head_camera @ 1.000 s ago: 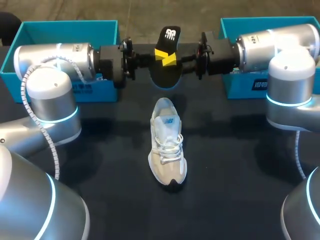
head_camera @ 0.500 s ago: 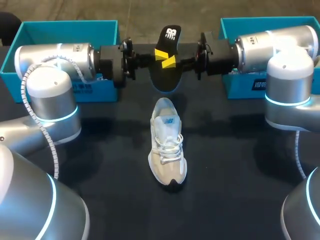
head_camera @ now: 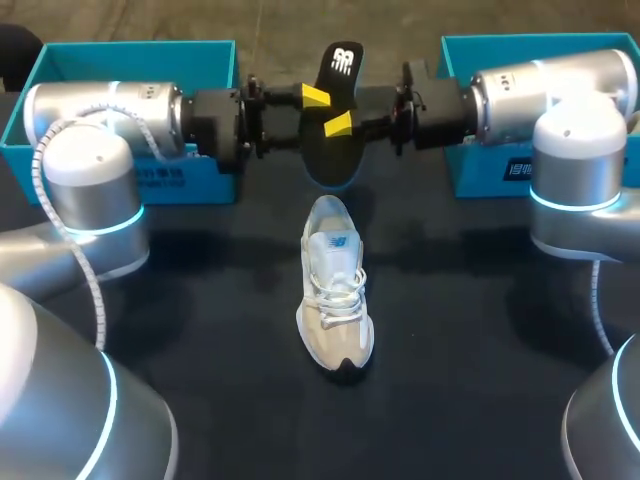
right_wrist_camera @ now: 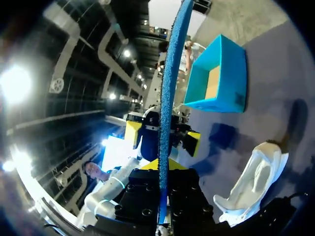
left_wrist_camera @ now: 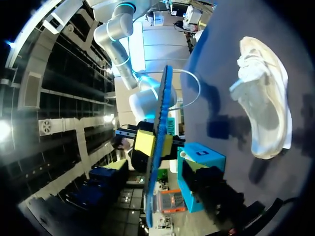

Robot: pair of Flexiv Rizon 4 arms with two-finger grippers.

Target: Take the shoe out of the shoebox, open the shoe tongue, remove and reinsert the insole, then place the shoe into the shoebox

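Note:
The black insole (head_camera: 335, 110) hangs upright in the air above the table's far middle, between my two arms. My right gripper (head_camera: 340, 122) is shut on its lower half. Seen edge-on in the right wrist view, the insole (right_wrist_camera: 170, 93) rises from that gripper (right_wrist_camera: 161, 167). My left gripper (head_camera: 316, 96) is open; its yellow fingertips (right_wrist_camera: 133, 132) stand apart on either side of the insole without touching it. The left wrist view shows the insole (left_wrist_camera: 158, 162) pinched by the right gripper (left_wrist_camera: 156, 144). The white shoe (head_camera: 335, 295) lies on the table, toe toward me.
A teal shoebox (head_camera: 130, 60) stands at the far left behind my left arm, and a second teal box (head_camera: 480, 170) at the far right behind my right arm. The dark table (head_camera: 200, 330) spreads around the shoe.
My left gripper has opened, let go of the insole and drawn back slightly to the left. My right gripper has shut on the insole and now holds it alone.

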